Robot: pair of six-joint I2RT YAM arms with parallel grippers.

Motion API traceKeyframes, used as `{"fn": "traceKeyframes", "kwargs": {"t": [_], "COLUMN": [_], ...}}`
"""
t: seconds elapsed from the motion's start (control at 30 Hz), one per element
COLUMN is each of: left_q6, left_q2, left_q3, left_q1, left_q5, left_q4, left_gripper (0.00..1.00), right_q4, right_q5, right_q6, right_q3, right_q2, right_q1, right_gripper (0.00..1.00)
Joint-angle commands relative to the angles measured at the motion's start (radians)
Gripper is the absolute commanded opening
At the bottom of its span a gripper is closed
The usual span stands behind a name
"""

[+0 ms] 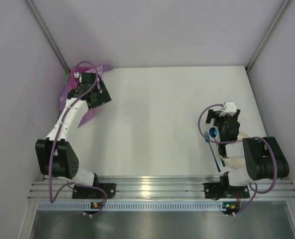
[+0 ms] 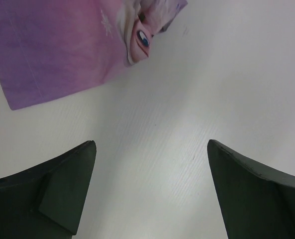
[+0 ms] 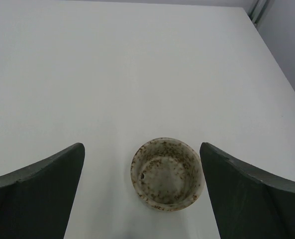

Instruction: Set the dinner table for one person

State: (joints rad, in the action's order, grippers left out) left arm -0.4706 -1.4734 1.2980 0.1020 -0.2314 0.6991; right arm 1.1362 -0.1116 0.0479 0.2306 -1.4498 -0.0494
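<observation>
Between the wide-apart right fingers, an empty speckled cup; left fingers apart too.

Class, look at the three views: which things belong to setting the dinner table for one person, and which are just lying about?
For the job: table, purple placemat, speckled cup, blue utensil.
Just lying about: no loose things visible; only the metal rail along the near edge, part of the rig.
</observation>
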Motion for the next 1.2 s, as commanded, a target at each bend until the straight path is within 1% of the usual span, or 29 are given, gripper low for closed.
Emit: {"fn": "traceKeyframes", "kwargs": {"t": [0.0,0.03,0.07,0.17,0.23,0.33,0.43,0.5,0.53,0.57,0.6,0.63,0.67,0.7,0.73,0.77,0.8,0.83,0.87,0.9,0.93,0.97,1.0,1.03,1.07,1.1,1.17], "left_q6": [-0.057,-0.083,-0.098,-0.100,-0.086,-0.080,-0.077,-0.068,-0.065,-0.063,-0.063,-0.056,-0.053,-0.051,-0.048,-0.051,-0.054,-0.062,-0.060,-0.057,-0.051,-0.046,-0.039,-0.024,-0.013,-0.004,0.030], "left_q2": [-0.109,-0.155,-0.188,-0.290,-0.330,-0.405,-0.511,-0.594,-0.623,-0.643,-0.680,-0.692,-0.703,-0.717,-0.738,-0.748,-0.752,-0.757,-0.757,-0.755,-0.755,-0.748,-0.745,-0.743,-0.740,-0.737,-0.729], "left_q3": [0.110,0.122,0.168,0.259,0.283,0.313,0.408,0.530,0.531,0.579,0.598,0.610,0.627,0.633,0.648,0.650,0.647,0.629,0.617,0.603,0.580,0.567,0.555,0.546,0.529,0.520,0.486], "left_q1": [-0.021,-0.021,-0.024,-0.027,-0.027,-0.041,-0.074,-0.094,-0.094,-0.094,-0.122,-0.133,-0.134,-0.137,-0.139,-0.139,-0.140,-0.140,-0.139,-0.139,-0.139,-0.140,-0.139,-0.139,-0.139,-0.134,-0.110], "left_q5": [-0.074,-0.089,-0.107,-0.172,-0.210,-0.209,-0.229,-0.256,-0.263,-0.267,-0.260,-0.250,-0.244,-0.215,-0.206,-0.201,-0.194,-0.192,-0.184,-0.178,-0.166,-0.155,-0.142,-0.120,-0.071,-0.043,0.016], "left_q4": [0.034,0.042,0.059,0.114,0.088,0.040,0.060,0.095,0.106,0.120,0.122,0.113,0.097,0.091,0.089,0.088,0.083,0.080,0.070,0.060,0.048,0.036,0.024,0.011,0.004,-0.003,-0.027], "left_gripper": [0.99,0.99,0.99,0.99,0.99,0.99,0.99,0.99,0.99,0.99,0.99,0.99,0.99,0.97,0.94,0.92,0.83,0.78,0.72,0.59,0.43,0.36,0.28,0.24,0.02,0.00,0.00], "right_q4": [0.051,0.051,0.051,0.045,0.043,0.048,0.050,0.033,0.033,0.042,0.024,-0.010,-0.085,-0.256,-0.382,-0.498,-0.714,-0.798,-0.867,-0.929,-0.987,-0.998,-0.998,-0.997,-0.989,-0.989,-0.990], "right_q5": [0.000,0.001,0.001,0.001,0.000,0.000,0.001,0.000,0.000,-0.006,-0.061,-0.091,-0.094,-0.061,-0.039,-0.017,0.039,0.065,0.099,0.157,0.182,0.211,0.254,0.269,0.282,0.300,0.320], "right_q6": [-0.016,-0.016,-0.017,-0.016,-0.016,-0.016,-0.016,-0.014,-0.014,-0.014,-0.017,-0.017,0.003,0.019,0.035,0.032,0.023,0.001,-0.040,-0.072,-0.104,-0.161,-0.187,-0.210,-0.245,-0.258,-0.289], "right_q3": [0.021,0.021,0.021,0.021,0.021,0.021,0.021,0.026,0.024,0.021,0.021,0.026,0.061,0.096,0.143,0.265,0.335,0.404,0.531,0.586,0.631,0.697,0.717,0.736,0.766,0.779,0.809], "right_q2": [-0.009,-0.011,-0.009,-0.006,-0.006,-0.007,-0.009,-0.004,-0.004,-0.003,0.020,0.054,0.098,0.183,0.221,0.248,0.281,0.287,0.287,0.281,0.279,0.278,0.275,0.273,0.269,0.255,0.238], "right_q1": [0.008,0.008,0.008,0.006,0.005,0.005,0.006,0.006,0.006,0.005,0.000,-0.024,-0.033,-0.044,-0.062,-0.069,-0.070,-0.070,-0.070,-0.072,-0.075,-0.076,-0.078,-0.081,-0.089,-0.092,-0.099], "right_gripper": [1.00,1.00,1.00,1.00,1.00,1.00,1.00,1.00,1.00,1.00,1.00,1.00,1.00,1.00,1.00,1.00,1.00,1.00,1.00,1.00,1.00,1.00,1.00,1.00,1.00,1.00,1.00]}}
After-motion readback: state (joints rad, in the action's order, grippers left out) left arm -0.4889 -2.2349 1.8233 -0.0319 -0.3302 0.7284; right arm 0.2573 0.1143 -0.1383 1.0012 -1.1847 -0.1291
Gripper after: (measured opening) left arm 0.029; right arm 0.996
